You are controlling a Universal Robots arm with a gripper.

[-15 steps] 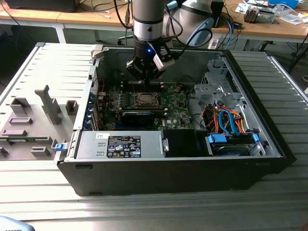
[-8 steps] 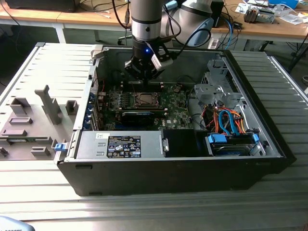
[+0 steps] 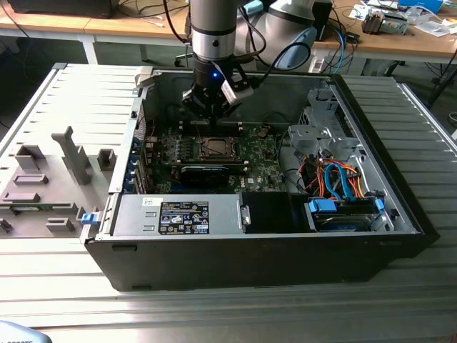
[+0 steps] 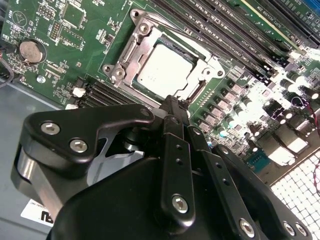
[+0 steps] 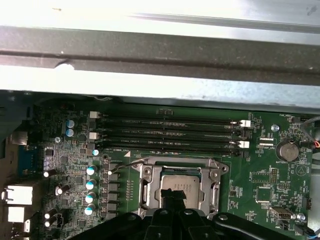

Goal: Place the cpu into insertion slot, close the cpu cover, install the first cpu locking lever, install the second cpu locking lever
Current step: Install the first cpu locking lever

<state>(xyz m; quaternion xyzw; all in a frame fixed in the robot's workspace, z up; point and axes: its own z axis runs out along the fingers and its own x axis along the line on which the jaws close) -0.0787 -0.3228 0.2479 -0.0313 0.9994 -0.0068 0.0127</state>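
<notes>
The cpu [image 4: 165, 70] lies flat in the socket on the green motherboard [image 4: 60, 50], its silvery top showing through the window of the cpu cover [image 4: 131, 54], which lies down over it. In the first wrist view the cpu [image 5: 186, 181] and the cpu cover [image 5: 148, 186] sit right under my fingertips. A thin wire lever [image 5: 125, 163] runs by the socket's corner; I cannot tell whether it is latched. My gripper [image 4: 172, 101] hangs just above the socket's edge, shut with nothing in it. In the exterior view the gripper [image 3: 213, 118] is over the socket [image 3: 214, 148].
The open computer case [image 3: 371, 143] has tall metal walls around the board. Black memory slots [image 5: 170, 132] run beside the socket. A power supply [image 3: 178, 214] and a drive bay with orange and blue cables [image 3: 335, 179] sit at the near side. A grey fixture [image 3: 71, 153] stands outside.
</notes>
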